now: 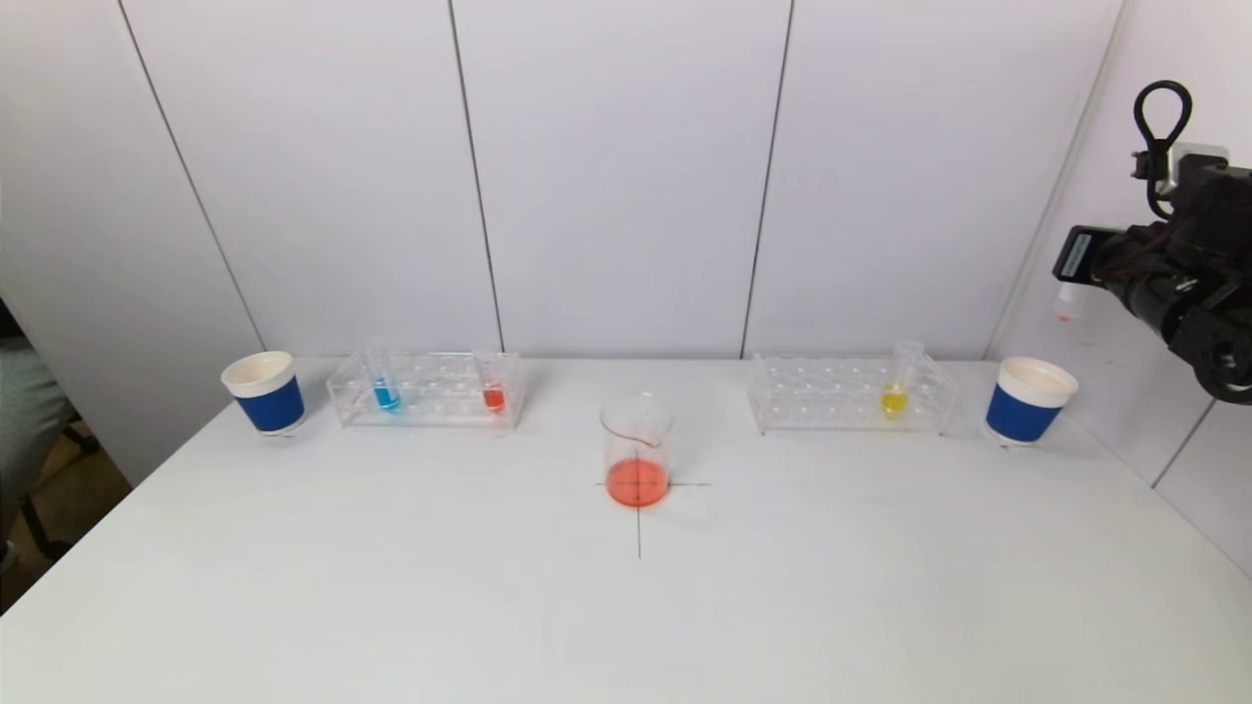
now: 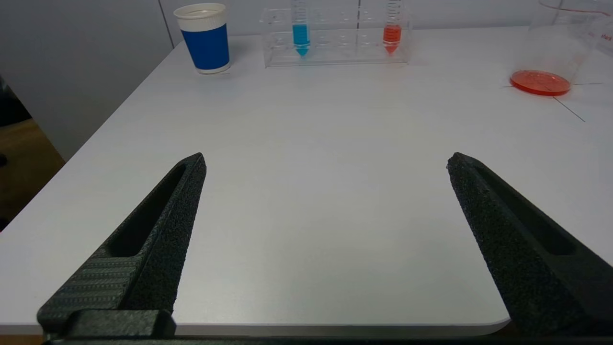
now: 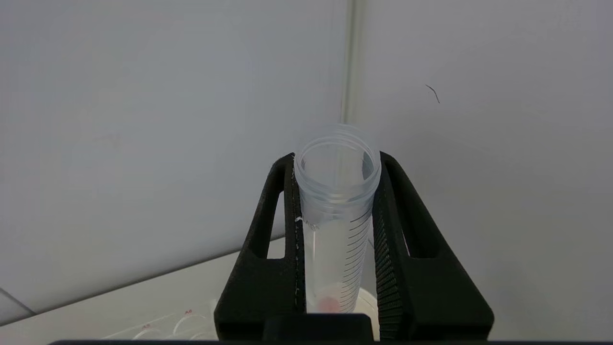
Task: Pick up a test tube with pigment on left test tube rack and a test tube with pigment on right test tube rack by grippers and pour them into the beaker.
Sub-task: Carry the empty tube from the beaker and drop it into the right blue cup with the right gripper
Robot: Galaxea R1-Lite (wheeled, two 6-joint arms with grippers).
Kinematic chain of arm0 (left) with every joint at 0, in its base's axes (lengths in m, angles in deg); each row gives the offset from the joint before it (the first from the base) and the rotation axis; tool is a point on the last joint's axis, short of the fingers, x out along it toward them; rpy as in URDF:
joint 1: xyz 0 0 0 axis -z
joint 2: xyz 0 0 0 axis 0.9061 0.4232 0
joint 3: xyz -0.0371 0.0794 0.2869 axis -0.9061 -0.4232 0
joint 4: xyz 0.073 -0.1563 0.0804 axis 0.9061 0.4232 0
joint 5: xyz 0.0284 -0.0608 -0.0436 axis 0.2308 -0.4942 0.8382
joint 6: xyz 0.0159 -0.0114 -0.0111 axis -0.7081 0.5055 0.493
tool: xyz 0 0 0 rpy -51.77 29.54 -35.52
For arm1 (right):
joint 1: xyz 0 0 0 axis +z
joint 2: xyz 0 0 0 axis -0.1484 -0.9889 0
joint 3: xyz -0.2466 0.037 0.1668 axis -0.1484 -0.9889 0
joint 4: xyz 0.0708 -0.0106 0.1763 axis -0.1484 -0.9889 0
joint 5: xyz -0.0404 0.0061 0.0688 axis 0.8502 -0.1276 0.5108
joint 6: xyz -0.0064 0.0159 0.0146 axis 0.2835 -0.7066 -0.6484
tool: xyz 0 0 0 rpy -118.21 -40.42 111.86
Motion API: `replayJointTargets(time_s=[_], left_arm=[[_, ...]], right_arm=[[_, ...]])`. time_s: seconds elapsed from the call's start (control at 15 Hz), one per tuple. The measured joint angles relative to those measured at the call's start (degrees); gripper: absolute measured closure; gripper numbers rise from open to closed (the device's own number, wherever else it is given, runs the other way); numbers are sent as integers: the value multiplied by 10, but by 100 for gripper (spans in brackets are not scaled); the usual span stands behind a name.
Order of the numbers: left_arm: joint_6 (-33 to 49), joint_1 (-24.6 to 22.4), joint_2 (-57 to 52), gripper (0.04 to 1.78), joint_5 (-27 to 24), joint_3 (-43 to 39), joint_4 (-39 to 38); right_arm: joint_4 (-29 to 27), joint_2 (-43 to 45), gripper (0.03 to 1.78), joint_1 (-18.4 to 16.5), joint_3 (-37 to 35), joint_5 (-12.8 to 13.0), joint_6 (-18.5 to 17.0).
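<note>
A glass beaker (image 1: 637, 455) with orange-red liquid stands on a cross mark mid-table. The left test tube rack (image 1: 425, 406) holds a blue tube (image 1: 384, 388) and a red tube (image 1: 493, 391). A yellow tube (image 1: 895, 393) stands in the right test tube rack (image 1: 831, 401). My right gripper (image 3: 336, 158) is raised high at the far right, above the right cup, shut on a nearly empty test tube (image 3: 335, 230) with a red trace at its tip (image 1: 1068, 305). My left gripper (image 2: 325, 163) is open and empty over the table's near left part, out of the head view.
Blue paper cups stand at each end of the row, one left (image 1: 264, 393) and one right (image 1: 1032, 401). White wall panels rise close behind the racks. In the left wrist view the table's front edge (image 2: 287, 328) lies just under the gripper.
</note>
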Motion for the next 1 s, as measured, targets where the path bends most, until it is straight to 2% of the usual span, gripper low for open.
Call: replayJointTargets(time_s=[0.4,0.53,1.0], left_arm=[[0,0,0,6,0,0,0],[0,0,0,6,0,0,0],[0,0,0,6,0,0,0]], right_arm=[[8,-56,135,-20,31,0,-3],[10,-70,135,-21,32,0,-18],[60,-104,135,-20,-3,0,-22]])
